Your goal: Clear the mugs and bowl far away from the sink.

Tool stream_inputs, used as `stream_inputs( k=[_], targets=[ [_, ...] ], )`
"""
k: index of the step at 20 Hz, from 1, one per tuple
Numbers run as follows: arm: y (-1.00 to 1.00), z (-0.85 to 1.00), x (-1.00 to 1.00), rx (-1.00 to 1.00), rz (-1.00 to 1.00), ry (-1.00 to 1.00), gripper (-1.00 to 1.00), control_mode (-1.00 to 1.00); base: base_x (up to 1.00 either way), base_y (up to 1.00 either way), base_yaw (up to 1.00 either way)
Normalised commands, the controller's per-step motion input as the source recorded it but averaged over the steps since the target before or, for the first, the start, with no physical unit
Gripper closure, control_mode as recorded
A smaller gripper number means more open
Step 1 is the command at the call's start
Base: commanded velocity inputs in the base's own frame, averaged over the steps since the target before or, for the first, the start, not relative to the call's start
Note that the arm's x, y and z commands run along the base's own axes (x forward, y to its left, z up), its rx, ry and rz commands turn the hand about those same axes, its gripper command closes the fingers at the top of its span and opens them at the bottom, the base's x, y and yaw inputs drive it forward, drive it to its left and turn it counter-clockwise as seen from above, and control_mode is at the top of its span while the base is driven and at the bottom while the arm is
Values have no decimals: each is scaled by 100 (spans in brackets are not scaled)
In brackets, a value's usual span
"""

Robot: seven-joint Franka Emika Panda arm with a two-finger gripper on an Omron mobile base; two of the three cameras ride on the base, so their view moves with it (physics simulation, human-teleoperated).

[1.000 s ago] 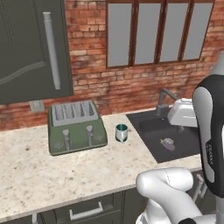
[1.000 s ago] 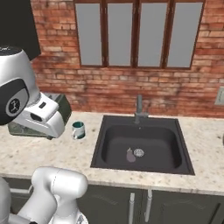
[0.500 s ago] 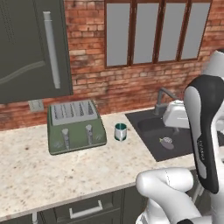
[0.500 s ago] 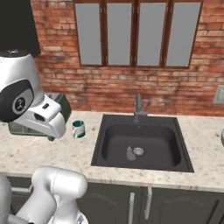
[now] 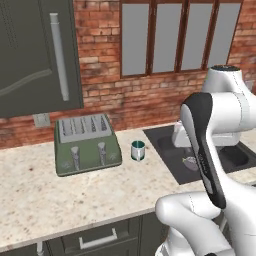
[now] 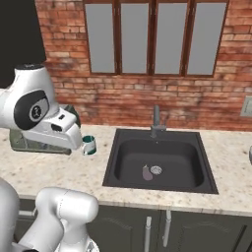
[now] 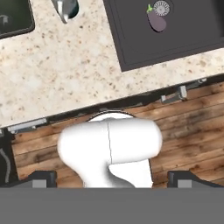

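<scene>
From the left base view, the white mug (image 5: 138,150) with its teal-green lining stands upright on the speckled counter (image 5: 60,195), between the green toaster (image 5: 87,144) and the dark sink (image 5: 200,155) — just beside the basin's left edge, exactly the spot it needs to leave. The arm (image 5: 210,150) rears up on the right, over the sink side.

Over to the right base view: same mug (image 6: 89,145), now sitting just past the white hand housing, left of the sink (image 6: 160,162) and its tall tap (image 6: 156,120). A small purple thing lies by the drain (image 6: 156,170).

Hand view, looking straight down: the gripper (image 7: 111,180) has its two dark tips set well apart at the bottom corners, nothing between them. The mug (image 7: 65,8) peeks in at the top edge, left of the sink (image 7: 166,30), with an eggplant (image 7: 156,20) in the basin. So the mug lies ahead of the claw, across the counter — I'd judge a forward reach and descent comes next.
</scene>
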Motion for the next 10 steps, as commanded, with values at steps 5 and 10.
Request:
stream_inputs(
  k=[5,10],
  targets=[
    [14,-33,32,-11,2,-1,-100,-100,0,0,0],
    [8,-35,38,0,4,-1,-100,-100,0,0,0]
  ],
)
